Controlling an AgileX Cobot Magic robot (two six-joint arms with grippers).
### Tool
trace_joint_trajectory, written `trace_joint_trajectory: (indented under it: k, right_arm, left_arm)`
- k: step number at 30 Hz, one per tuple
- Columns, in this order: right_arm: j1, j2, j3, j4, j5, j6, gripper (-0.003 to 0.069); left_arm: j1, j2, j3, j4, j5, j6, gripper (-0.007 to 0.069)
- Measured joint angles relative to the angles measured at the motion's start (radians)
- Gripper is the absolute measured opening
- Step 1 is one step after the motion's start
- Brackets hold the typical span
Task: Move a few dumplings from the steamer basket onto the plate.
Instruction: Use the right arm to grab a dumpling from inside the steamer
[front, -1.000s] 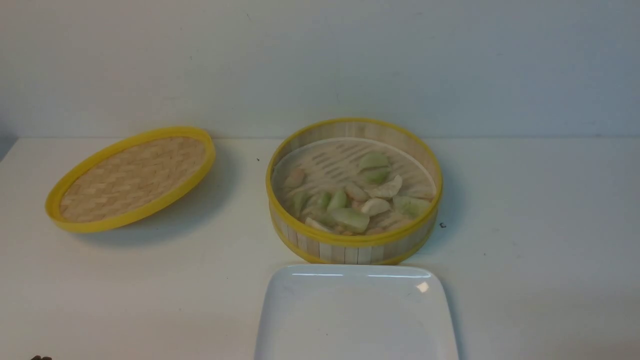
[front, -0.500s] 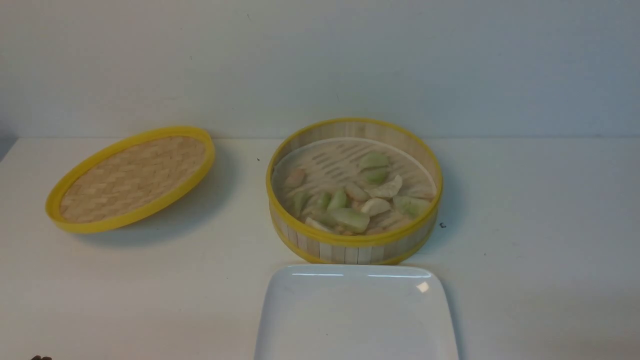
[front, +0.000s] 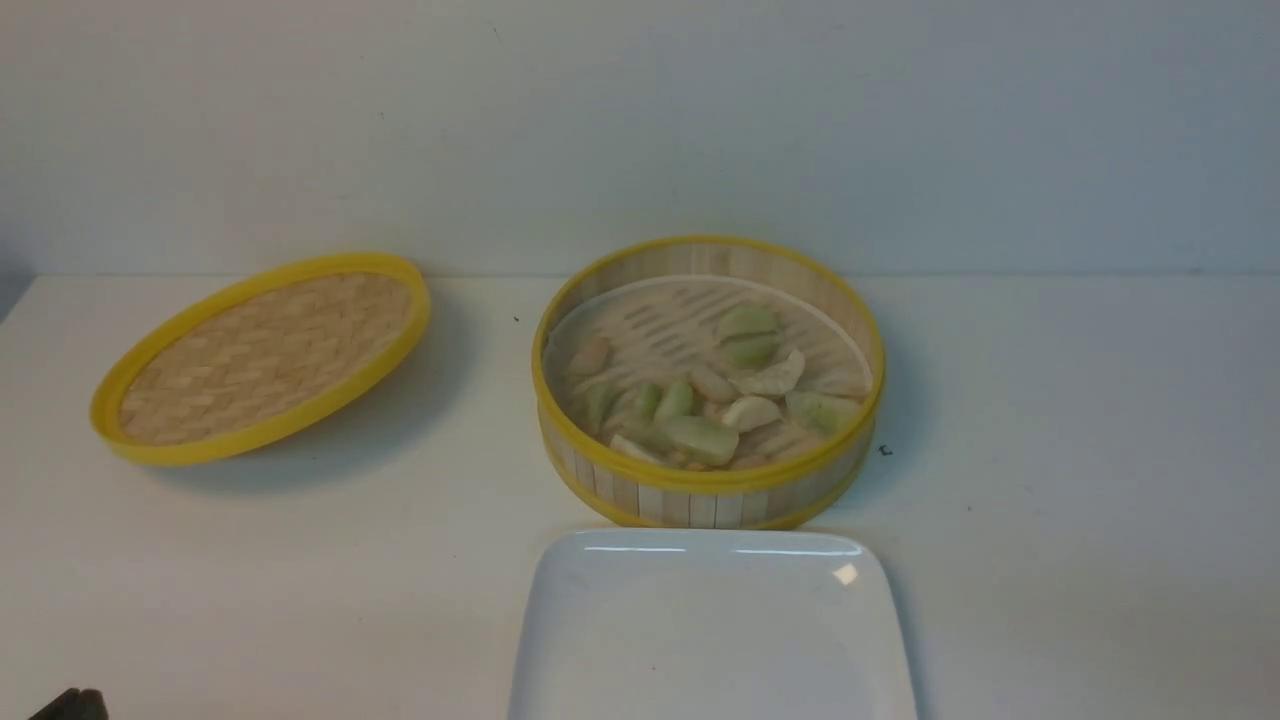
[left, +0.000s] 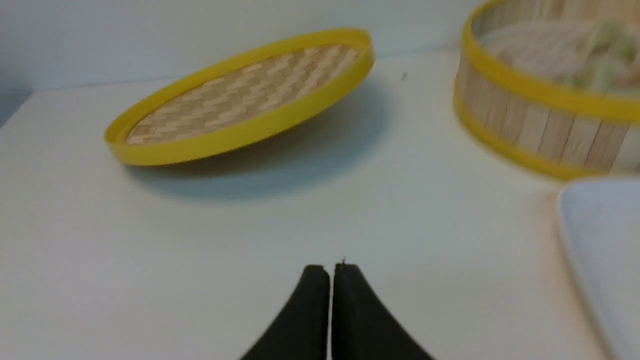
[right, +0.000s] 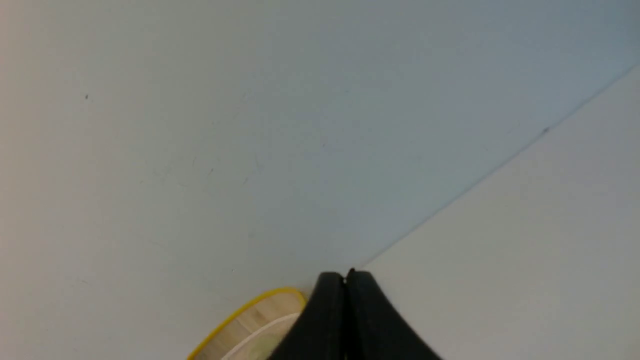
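The dumplings lie spread over the steamer basket, green, cream and pinkish ones mixed, several touching or overlapping; the largest green one sits just inside the near wall with its long axis roughly left to right, while the others point every which way; the basket stands at the middle of the table, and the plate lies bare just near of it, almost touching its near wall; the woven lid rests tilted, well apart to the left.

The left gripper has its jaws pressed together on nothing, low over the near left of the table; from it the basket lies far and to the right, with the plate's edge between; the right gripper is likewise closed and empty, aimed mostly at the back wall, only a sliver of the basket's rim showing beside its fingers; which arm is nearer I cannot tell. Either must open, reach over the rim and come down across a dumpling's short side.
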Motion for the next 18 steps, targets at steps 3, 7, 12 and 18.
trace_joint_trajectory:
  k: [3,7,12,18]
  right_arm:
    - [0.006,0.0,-0.023,0.045,0.034,-0.009,-0.001]
    - [0.011,0.031,-0.247,0.026,0.212,-0.117,-0.001]
    - [0.011,0.324,-0.577,-0.072,0.492,-0.189,-0.001]
    - [0.011,0.767,-0.962,-0.216,0.897,-0.287,-0.001]
  left_arm:
    - [0.0,0.0,0.0,-0.056,-0.121,-0.017,-0.0006]
    - [0.0,0.0,0.0,-0.079,-0.353,-0.039,-0.0006]
    - [0.0,0.0,0.0,-0.087,-0.52,-0.126,-0.0006]
    - [0.0,0.007,-0.088,-0.09,-0.525,-0.251,-0.0006]
